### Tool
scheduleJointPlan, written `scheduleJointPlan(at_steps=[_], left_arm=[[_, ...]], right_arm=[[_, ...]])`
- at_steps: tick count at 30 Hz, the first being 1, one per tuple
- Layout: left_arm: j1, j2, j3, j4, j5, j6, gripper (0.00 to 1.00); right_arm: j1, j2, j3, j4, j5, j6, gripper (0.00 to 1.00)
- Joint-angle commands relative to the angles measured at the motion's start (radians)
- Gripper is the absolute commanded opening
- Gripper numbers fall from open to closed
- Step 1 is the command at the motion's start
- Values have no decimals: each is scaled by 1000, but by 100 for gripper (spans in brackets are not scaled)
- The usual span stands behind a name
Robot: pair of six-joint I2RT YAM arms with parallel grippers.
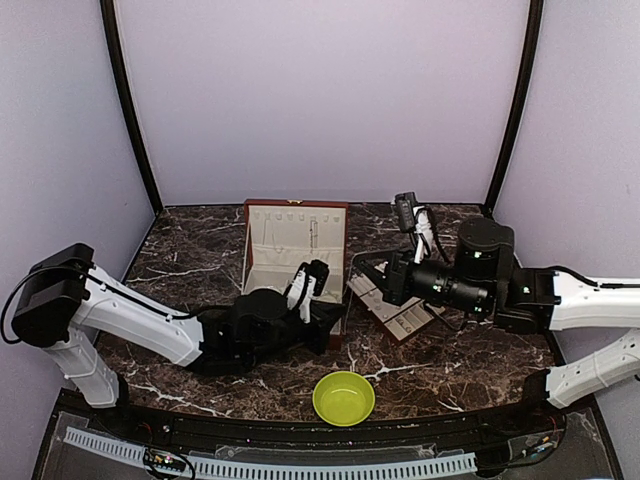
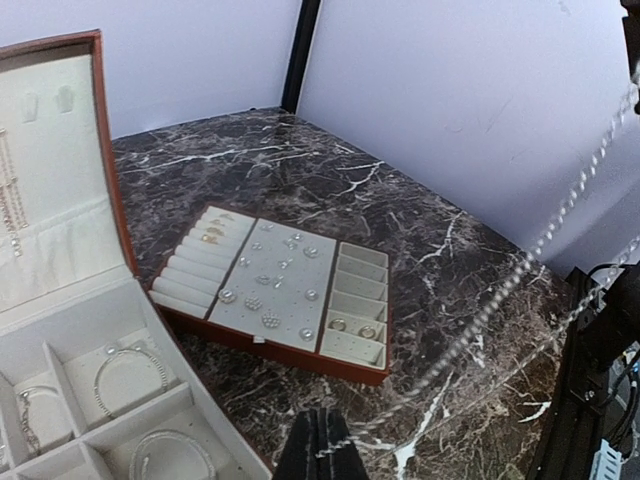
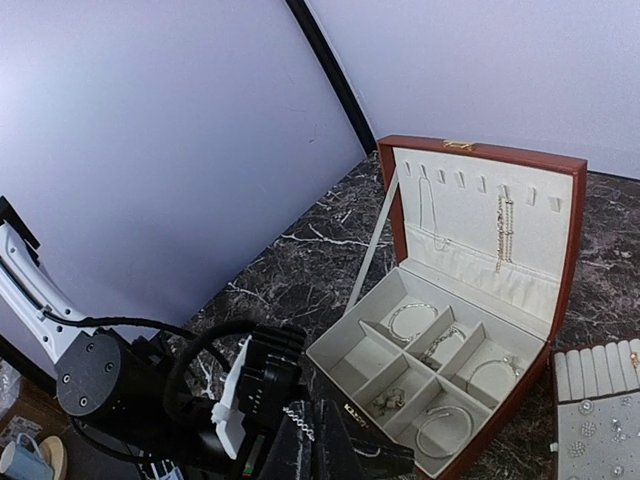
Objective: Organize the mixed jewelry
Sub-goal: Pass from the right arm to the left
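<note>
The box (image 3: 570,230) stood open on the table (image 1: 200,260), lid upright, with the tray (image 2: 262,345) just beside it on the right. The bowl (image 1: 343,397) sat apart from both, near the front edge.

Left gripper (image 2: 318,452): jaws fully closed, no gap visible. One end of a thin silvery chain (image 2: 547,233) was pinched at the tips. From there the chain ran in two strands, off the table, diagonally up and to the right above the tray.

Right gripper (image 3: 318,455): jaws closed together. A short run of the same chain lay across the tips. The gripper hung above the table in front of the box, close to the left gripper.

Location of the remaining jewelry:
- Bracelets (image 3: 445,428): one hoop in each of several cream compartments of the box base.
- Necklaces (image 3: 505,225): hanging from hooks inside the lid.
- Small pale studs (image 2: 270,320): spread over the flat middle panel of the tray.
- Rings (image 2: 350,327): in one slot on the right column of the tray; a few more pieces sat on the padded rolls at its left end.
</note>
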Motion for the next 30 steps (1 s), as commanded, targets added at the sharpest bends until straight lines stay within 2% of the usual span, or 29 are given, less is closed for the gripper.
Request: scheduleJointPlan(at_steps=[1, 10, 18, 20, 26, 30], left_arm=[[8, -117, -46, -28, -93, 5, 0], [20, -257, -27, -243, -111, 28, 0], [26, -304, 13, -408, -3, 40, 0], [30, -305, 31, -447, 23, 41, 0], [49, -291, 106, -530, 117, 47, 0], [62, -260, 187, -650, 152, 68, 0]], right_arm=[[5, 6, -42, 1, 34, 11, 0], [5, 93, -109, 43, 7, 29, 0], [-3, 139, -213, 175, 15, 74, 0], [-11, 145, -250, 216, -8, 89, 5], [-15, 138, -287, 232, -70, 91, 31], [-16, 86, -306, 201, -111, 58, 40]])
